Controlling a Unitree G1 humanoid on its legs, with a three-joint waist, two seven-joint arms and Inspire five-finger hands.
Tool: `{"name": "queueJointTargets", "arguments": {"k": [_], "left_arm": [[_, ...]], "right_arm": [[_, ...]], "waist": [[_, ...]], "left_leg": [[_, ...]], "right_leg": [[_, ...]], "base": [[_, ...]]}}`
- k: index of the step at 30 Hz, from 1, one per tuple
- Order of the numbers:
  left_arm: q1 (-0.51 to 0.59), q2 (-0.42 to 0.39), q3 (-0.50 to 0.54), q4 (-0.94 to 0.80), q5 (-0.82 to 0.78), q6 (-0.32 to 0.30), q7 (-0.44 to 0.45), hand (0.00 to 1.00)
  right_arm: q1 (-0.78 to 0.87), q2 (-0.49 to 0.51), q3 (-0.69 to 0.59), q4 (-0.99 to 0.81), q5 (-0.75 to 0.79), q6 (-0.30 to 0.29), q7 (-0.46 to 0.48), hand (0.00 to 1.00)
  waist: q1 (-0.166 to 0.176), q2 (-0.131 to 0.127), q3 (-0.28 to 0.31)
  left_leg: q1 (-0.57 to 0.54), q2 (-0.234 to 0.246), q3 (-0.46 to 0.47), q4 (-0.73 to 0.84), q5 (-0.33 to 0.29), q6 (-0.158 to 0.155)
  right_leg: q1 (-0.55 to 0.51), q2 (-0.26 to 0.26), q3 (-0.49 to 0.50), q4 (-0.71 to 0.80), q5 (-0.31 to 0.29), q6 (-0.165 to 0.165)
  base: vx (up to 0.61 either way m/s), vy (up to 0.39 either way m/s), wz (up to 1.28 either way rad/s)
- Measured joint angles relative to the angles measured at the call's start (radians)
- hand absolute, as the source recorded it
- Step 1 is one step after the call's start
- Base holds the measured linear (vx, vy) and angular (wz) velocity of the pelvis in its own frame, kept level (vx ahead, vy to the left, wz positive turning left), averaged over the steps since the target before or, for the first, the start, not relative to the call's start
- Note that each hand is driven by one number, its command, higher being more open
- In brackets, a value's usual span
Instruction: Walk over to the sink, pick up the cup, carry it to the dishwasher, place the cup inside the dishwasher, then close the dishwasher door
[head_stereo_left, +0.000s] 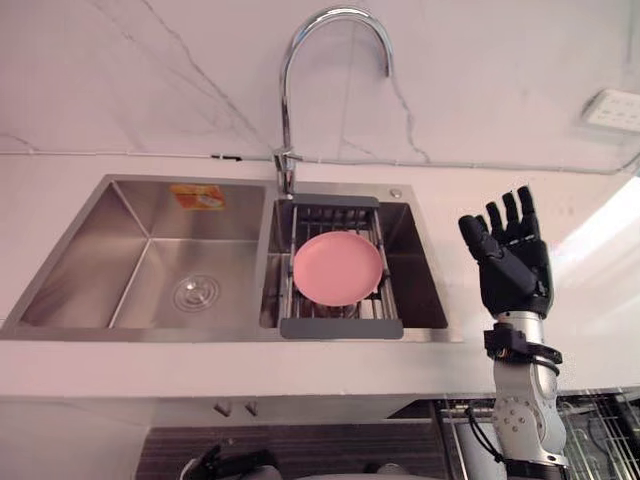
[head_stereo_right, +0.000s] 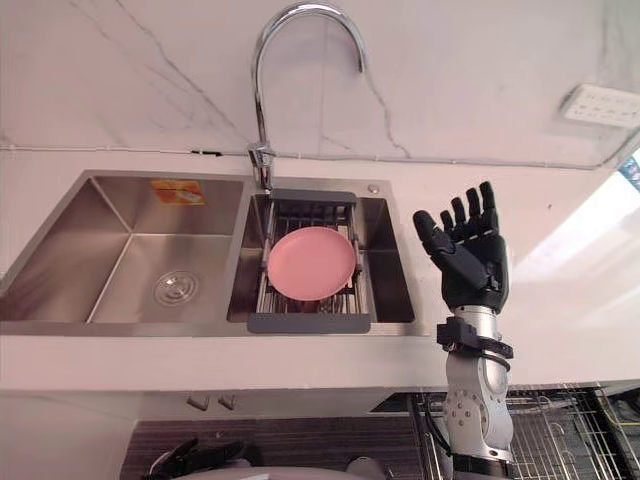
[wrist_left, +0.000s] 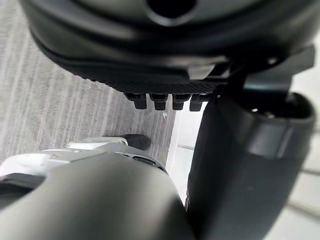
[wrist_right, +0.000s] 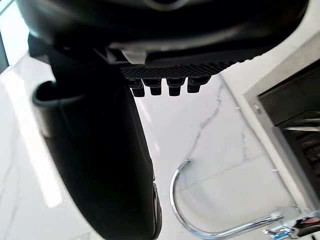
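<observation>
Two basins make up the steel sink (head_stereo_left: 100, 250), centre-left of the frame, under a curved faucet (head_stereo_left: 286, 110). In the right basin a dark drain rack (head_stereo_left: 340, 327) spans the walls and carries a pink plate (head_stereo_left: 338, 268), lying flat. The left basin has a round drain (head_stereo_left: 195, 292) and an orange sticker (head_stereo_left: 197, 197) on its back wall. At right of frame the right hand (head_stereo_left: 512, 262) is raised beside the sink over the white counter (head_stereo_left: 300, 365), fingers straight and spread, holding nothing. The left hand (wrist_left: 125, 60), in its wrist view above grey floor, has its fingers extended and free. A wire rack (head_stereo_right: 560, 430) shows at lower right, below the counter edge.
</observation>
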Motion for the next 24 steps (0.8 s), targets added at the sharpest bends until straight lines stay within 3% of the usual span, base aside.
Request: {"name": "queueJointTargets", "arguments": {"k": [5,13,24], "left_arm": [[0.005,-0.002,-0.002,0.001,-0.007,-0.004,0.003,1.0],[0.01,-0.001,0.002,0.001,-0.012,-0.009,0.006,1.0],[0.011,-0.008,0.047,0.019,-0.008,-0.003,0.001,1.0]], "right_arm": [[0.01,-0.009,-0.001,0.041,-0.178,0.046,0.005,1.0],[-0.006,-0.139,0.1,0.092,-0.609,0.063,0.12,1.0],[-0.074,-0.223,0.187,0.115,-0.829,0.063,0.199,1.0]], "waist": [[-0.002,0.003,-0.001],[0.003,0.006,-0.005],[0.019,0.002,-0.007]], "left_leg": [[0.021,-0.008,0.016,-0.03,0.022,-0.001],[0.046,-0.014,0.024,-0.06,0.032,-0.027],[0.049,-0.013,0.033,-0.076,0.046,-0.025]], "right_leg": [[0.0,-0.006,0.008,0.002,-0.001,0.005],[0.02,-0.005,0.009,-0.024,0.009,0.02],[0.036,0.01,0.013,-0.084,0.051,0.018]], "base": [[0.07,0.01,-0.04],[0.01,0.005,-0.01],[-0.01,0.001,-0.02]]}}
